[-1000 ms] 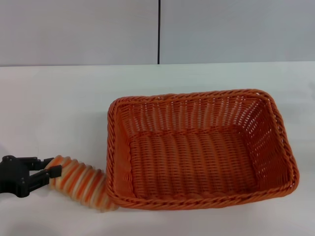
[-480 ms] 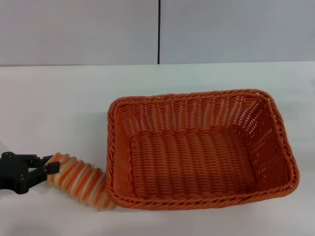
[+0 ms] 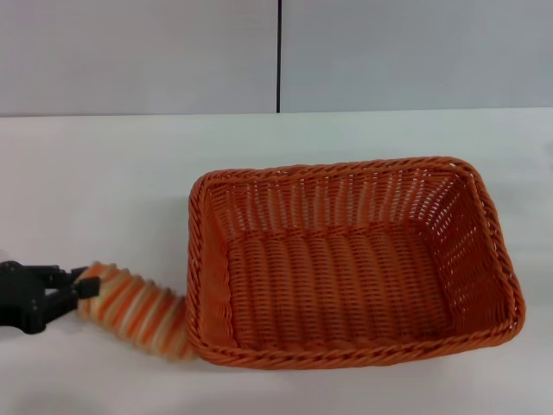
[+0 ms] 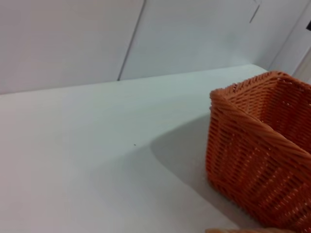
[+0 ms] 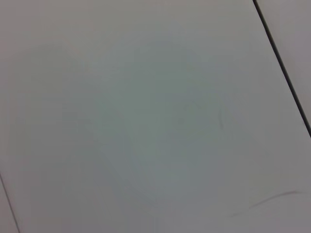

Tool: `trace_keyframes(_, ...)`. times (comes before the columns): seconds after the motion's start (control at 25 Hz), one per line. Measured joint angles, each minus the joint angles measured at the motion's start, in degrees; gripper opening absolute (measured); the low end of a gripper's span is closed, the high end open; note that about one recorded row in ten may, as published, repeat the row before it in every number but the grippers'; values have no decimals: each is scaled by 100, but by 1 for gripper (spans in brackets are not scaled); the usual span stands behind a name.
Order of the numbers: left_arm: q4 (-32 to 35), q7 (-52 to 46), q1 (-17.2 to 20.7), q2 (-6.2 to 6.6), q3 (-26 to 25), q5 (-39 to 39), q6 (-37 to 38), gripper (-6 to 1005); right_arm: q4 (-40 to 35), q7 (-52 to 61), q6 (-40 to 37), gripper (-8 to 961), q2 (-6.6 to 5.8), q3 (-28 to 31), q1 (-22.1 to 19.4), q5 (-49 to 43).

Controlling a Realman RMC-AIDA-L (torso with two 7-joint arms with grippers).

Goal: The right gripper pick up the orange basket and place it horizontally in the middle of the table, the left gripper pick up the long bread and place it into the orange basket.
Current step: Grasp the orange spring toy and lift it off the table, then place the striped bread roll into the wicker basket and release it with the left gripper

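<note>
The orange basket (image 3: 197,259) lies lengthwise across the middle of the white table (image 3: 104,190), with nothing inside it. The long bread (image 3: 134,309), striped cream and orange, lies slanted at the basket's near left corner, its far end against the rim. My left gripper (image 3: 79,287) is at the left edge of the head view, shut on the bread's outer end. The left wrist view shows the basket's corner (image 4: 257,165) and a sliver of the bread (image 4: 238,231). The right gripper is out of view.
A grey wall (image 3: 138,52) with a dark vertical seam (image 3: 279,52) stands behind the table. White tabletop extends left of and behind the basket. The right wrist view shows only a pale panel surface (image 5: 146,121).
My left gripper has moved a little left and up, and the bread's held end has gone with it. The basket has not moved.
</note>
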Motion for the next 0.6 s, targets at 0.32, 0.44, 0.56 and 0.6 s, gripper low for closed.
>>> trace_keyframes(0.32,89,0,-45,74,-1093,-46,47,174,88,2,21,488,0,0,5,85)
trace_keyframes(0.44,122,0,-58,110,-1500,-227,50,174,93,1,63,488,0,0,7,92)
trace_keyframes(0.56,127,-1,-17,128,-1760,-583,60,171,98,2,87,488,0,0,6,144)
trace_keyframes(0.6,127,-10,9,131,-1860,-763,76,170,102,1,91,488,0,0,4,161)
